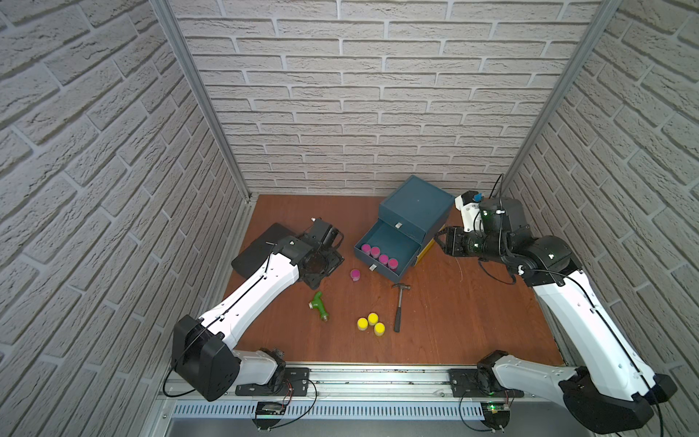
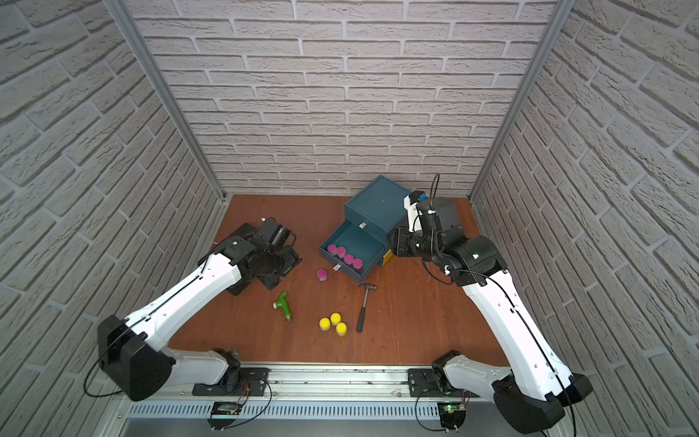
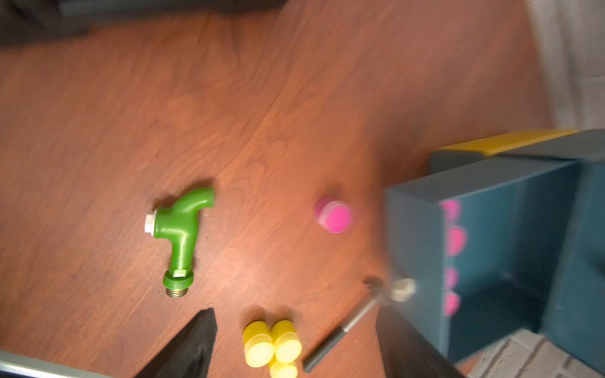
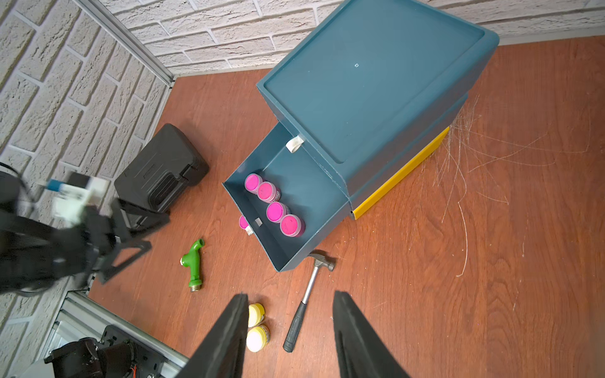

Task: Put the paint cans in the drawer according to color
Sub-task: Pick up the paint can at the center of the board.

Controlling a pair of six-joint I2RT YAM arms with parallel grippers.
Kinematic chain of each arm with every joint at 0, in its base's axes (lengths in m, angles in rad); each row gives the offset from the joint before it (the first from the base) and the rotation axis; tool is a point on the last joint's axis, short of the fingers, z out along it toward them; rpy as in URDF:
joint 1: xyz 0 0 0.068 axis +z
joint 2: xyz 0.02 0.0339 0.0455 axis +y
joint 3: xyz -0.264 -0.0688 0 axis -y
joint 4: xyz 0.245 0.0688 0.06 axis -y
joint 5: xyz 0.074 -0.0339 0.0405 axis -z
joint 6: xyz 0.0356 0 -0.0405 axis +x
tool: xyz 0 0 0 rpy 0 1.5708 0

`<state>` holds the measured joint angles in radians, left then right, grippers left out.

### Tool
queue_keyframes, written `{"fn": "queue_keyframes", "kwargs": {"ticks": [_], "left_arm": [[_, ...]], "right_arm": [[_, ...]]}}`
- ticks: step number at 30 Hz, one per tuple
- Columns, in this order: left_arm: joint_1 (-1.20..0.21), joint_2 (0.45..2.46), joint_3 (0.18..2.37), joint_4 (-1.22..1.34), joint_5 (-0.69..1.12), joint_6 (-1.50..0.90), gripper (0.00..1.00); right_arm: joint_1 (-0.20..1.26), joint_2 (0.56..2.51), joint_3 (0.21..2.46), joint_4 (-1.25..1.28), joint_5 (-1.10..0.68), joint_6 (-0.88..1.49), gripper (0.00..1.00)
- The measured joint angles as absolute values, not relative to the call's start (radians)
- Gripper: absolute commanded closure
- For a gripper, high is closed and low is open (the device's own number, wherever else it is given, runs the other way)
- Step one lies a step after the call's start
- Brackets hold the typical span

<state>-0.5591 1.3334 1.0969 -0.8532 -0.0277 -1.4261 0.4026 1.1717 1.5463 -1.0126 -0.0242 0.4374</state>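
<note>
The middle drawer [image 1: 397, 242] of the teal cabinet [image 1: 416, 206] is pulled open, with several pink paint cans [image 1: 379, 256] in a row along its front wall. One more pink can [image 1: 355, 274] stands on the table just left of the drawer, also in the left wrist view [image 3: 334, 215]. Three yellow cans [image 1: 372, 323] cluster near the front. My left gripper [image 1: 325, 265] hovers left of the loose pink can, jaws wide and empty [image 3: 294, 311]. My right gripper [image 1: 440, 240] is beside the cabinet's right side, jaws apart and empty [image 4: 290, 294].
A small hammer [image 1: 398, 308] lies between the drawer and the yellow cans. A green pipe fitting [image 1: 319, 305] lies to the left of them. A black case [image 1: 261, 246] sits at the left under my left arm. Brick walls close in on three sides.
</note>
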Motion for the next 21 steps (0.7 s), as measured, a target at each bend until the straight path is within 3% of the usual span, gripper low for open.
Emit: {"fn": "queue_keyframes", "kwargs": {"ticks": [4, 12, 21], "left_arm": [[-0.556, 1.398, 1.002, -0.726, 0.030, -1.429, 0.18], [-0.556, 1.597, 1.051, -0.540, 0.118, -1.395, 0.18], [-0.556, 1.676, 1.074, -0.469, 0.144, -1.372, 0.18]], "right_arm": [[0.403, 1.189, 1.548, -1.013, -0.031, 0.437, 0.52], [0.403, 1.204, 1.550, -1.013, -0.036, 0.437, 0.52], [0.403, 1.202, 1.550, -1.013, -0.031, 0.437, 0.52]]}}
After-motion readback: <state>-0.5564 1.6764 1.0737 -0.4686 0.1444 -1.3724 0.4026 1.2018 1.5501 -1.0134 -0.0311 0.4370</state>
